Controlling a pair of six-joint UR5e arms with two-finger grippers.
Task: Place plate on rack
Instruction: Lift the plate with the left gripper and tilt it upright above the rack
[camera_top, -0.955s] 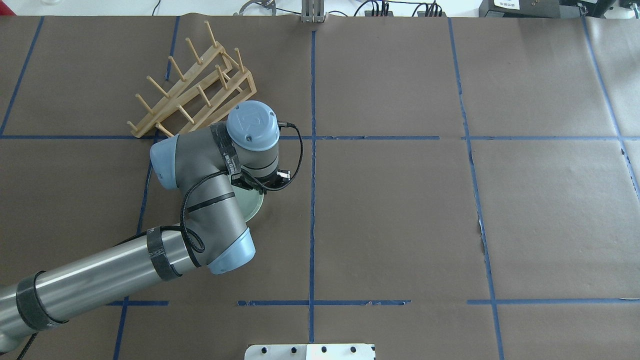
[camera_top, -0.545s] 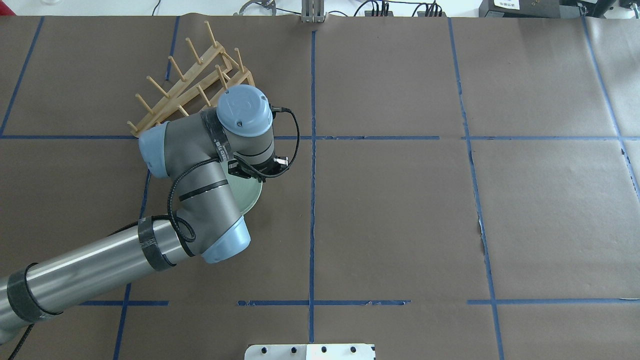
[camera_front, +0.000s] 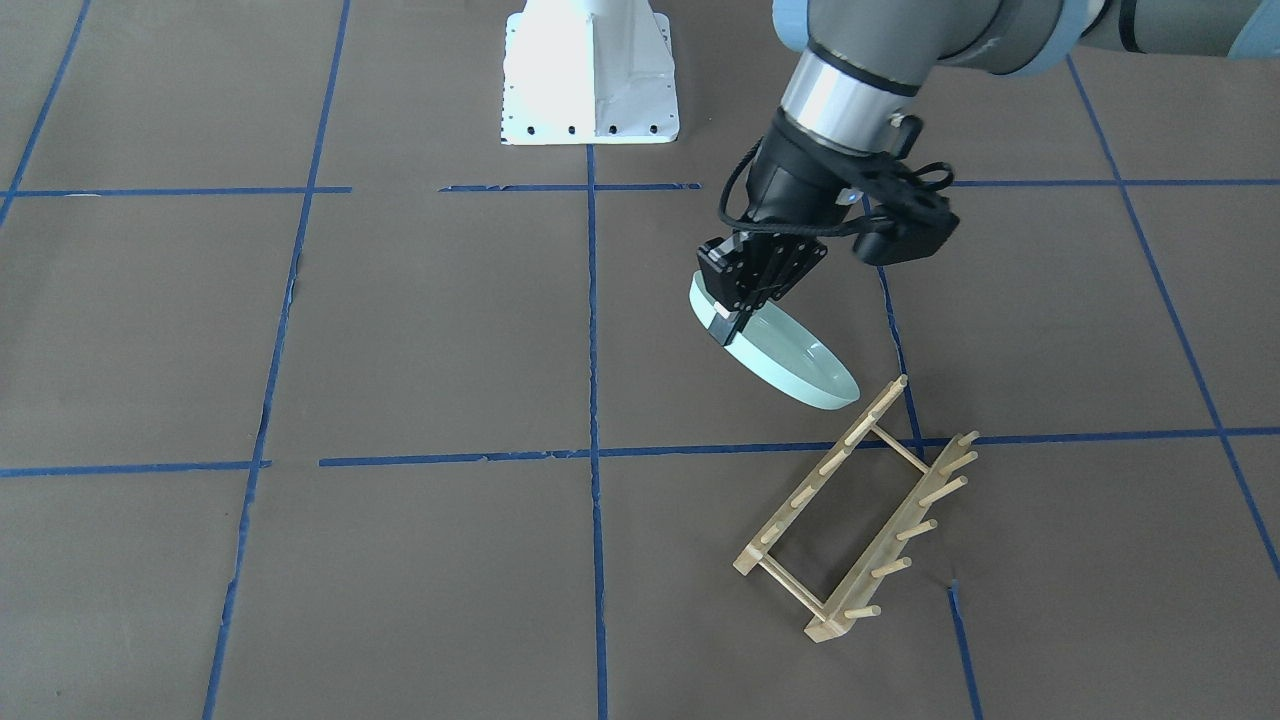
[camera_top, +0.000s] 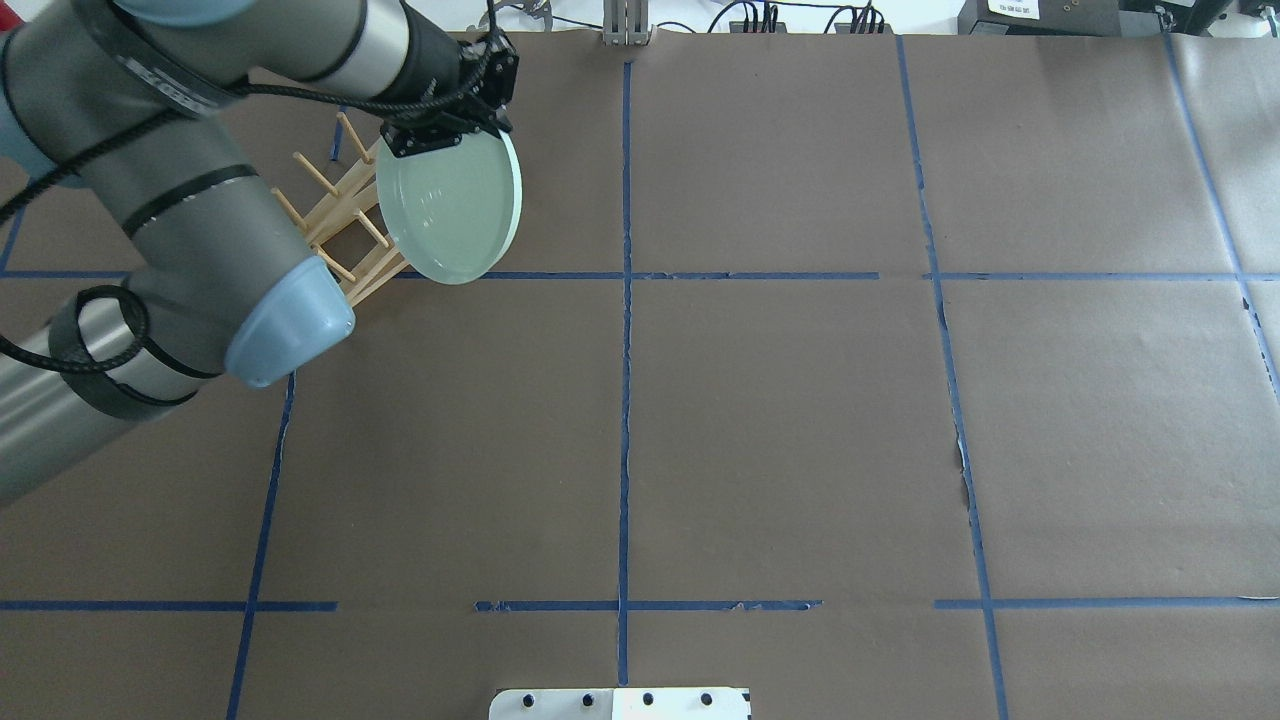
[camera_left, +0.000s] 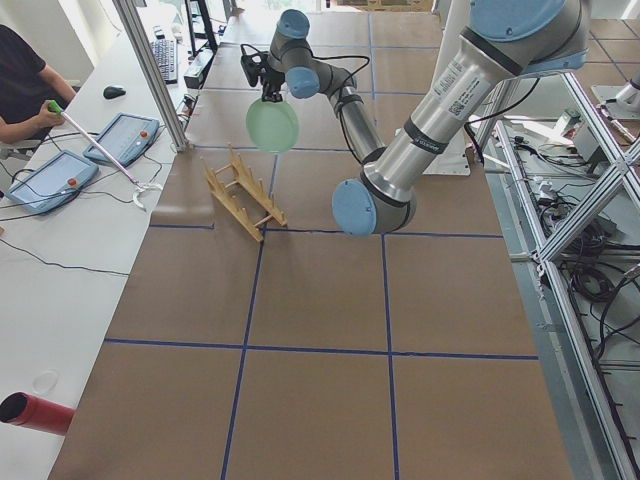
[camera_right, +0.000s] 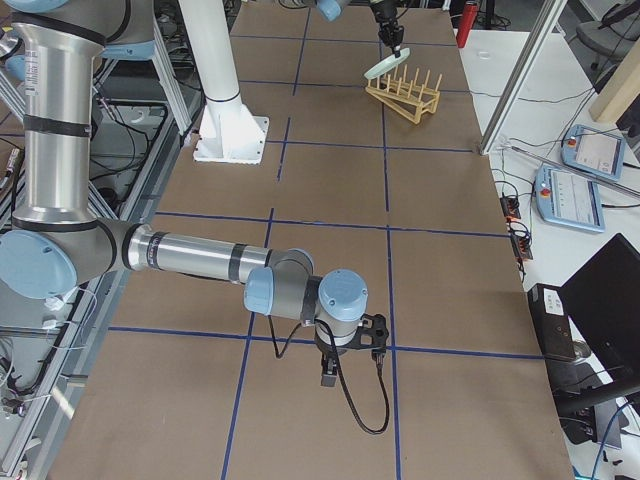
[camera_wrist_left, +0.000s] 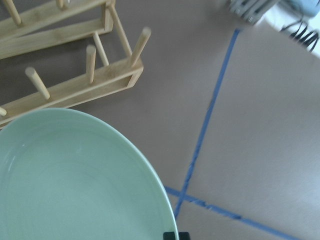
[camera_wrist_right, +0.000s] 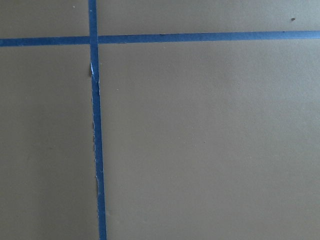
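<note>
Left fingers (camera_front: 728, 318) pinched the plate (camera_front: 795, 368) by its rim; it hung tilted, free edge pointing at rack (camera_front: 885, 548), just short of its nearest end pegs.

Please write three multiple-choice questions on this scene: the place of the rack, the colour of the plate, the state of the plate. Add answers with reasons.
1. Where does the rack stand? A) robot's left, far side B) the centre C) robot's right
2. Colour of the plate? A) red B) pale mint green C) black
3. State of the plate? A) lying flat B) standing in the rack C) held tilted in the air

1 A: the overhead view shows it far left. 2 B: the overhead view shows that tint. 3 C: the left end effector grips its rim above the table.
</note>
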